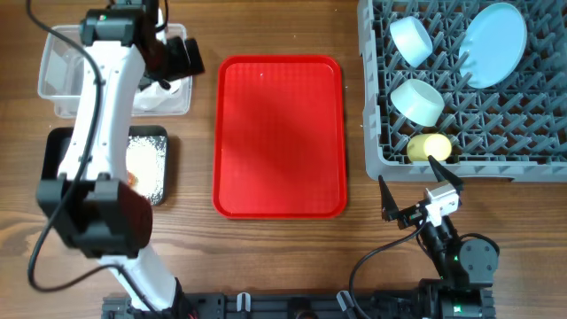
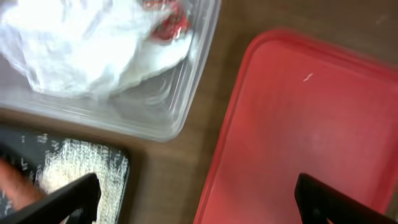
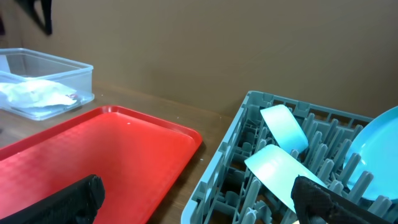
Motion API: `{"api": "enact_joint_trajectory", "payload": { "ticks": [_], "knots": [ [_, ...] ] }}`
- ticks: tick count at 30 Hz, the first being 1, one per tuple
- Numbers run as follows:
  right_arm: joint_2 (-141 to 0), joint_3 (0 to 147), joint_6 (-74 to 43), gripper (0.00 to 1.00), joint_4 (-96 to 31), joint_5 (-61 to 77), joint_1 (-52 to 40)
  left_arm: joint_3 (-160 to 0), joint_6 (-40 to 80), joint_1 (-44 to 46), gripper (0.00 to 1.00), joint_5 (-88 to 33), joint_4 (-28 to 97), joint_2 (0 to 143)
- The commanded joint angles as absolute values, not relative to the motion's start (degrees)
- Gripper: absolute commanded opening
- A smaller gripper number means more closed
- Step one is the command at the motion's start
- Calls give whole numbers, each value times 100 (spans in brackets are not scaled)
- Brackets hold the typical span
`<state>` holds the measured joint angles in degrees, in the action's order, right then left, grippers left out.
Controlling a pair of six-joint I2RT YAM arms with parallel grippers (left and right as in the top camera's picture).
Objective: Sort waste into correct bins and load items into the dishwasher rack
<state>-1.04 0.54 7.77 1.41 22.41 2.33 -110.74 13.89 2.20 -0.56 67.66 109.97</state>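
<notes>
My left end effector [image 2: 196,200], spread wide, hangs at upper left by the clear plastic rectangular tub [image 2: 180,106] holding the crumpled white paper napkin [image 2: 81,50]. My right end effector [image 3: 200,200], also spread, sits below the large grey pegged plastic rack [image 3: 214,165].

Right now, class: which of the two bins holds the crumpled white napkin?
The clear plastic tub: the napkin lies inside it beside the red-and-white wrapper. The black tray holds rice instead.

Napkin [image 2: 78,53] in tub [image 2: 171,118]; plate [image 1: 493,42] in rack [image 1: 523,126]
</notes>
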Motion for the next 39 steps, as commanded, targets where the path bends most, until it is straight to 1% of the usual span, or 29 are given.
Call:
{"api": "enact_joint_trajectory", "payload": {
  "ticks": [1, 6, 10, 17, 19, 22, 25, 30, 39],
  "knots": [
    [-27, 30, 749, 100, 187, 2180, 211, -10814, 1256, 377, 100, -148, 5857, 9998],
    [-27, 30, 749, 100, 187, 2182, 209, -9323, 980, 565, 100, -156, 4062, 8890],
    [-27, 30, 749, 100, 187, 2182, 211, -7822, 985, 539, 100, -167, 3155, 7950],
    [-27, 30, 749, 99, 187, 2182, 211, -4746, 989, 366, 100, -231, 1022, 5996],
    [-27, 30, 751, 100, 187, 2182, 209, -4062, 989, 261, 100, -329, 698, 5481],
    [-27, 30, 746, 100, 187, 2182, 211, -3148, 991, 51, 100, -480, 412, 4635],
    [-27, 30, 749, 100, 187, 2182, 211, -2541, 987, -97, 100, -489, 377, 3872],
    [-27, 30, 749, 100, 187, 2182, 211, -1914, 982, -237, 100, -467, 379, 2873],
    [-27, 30, 751, 100, 187, 2182, 211, -1133, 985, -344, 100, -421, 360, 1649]
  ]
}}
